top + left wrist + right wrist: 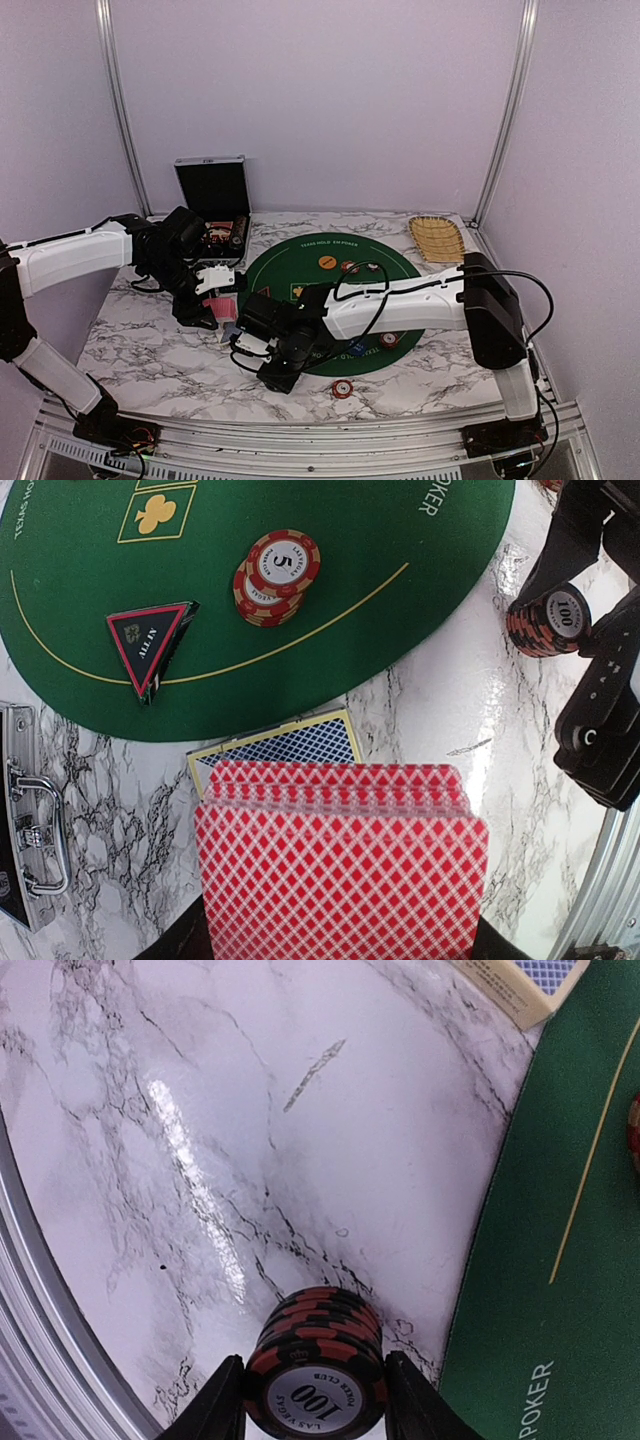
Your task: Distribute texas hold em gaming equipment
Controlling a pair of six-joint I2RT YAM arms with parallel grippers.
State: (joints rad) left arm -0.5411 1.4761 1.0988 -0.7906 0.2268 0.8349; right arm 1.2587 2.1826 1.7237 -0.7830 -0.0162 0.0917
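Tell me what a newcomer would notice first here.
A fan of red diamond-backed playing cards, held in the left gripper, hangs over the white marble table. The right gripper pinches a stack of black-and-red round poker chips beside the round green felt mat.

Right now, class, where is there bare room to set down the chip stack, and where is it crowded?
Free: marble front-left, between left arm and rail; the strip by the chip stack, between rail and mat. Crowded: the mat's left edge, where left gripper with cards, right gripper and box meet.
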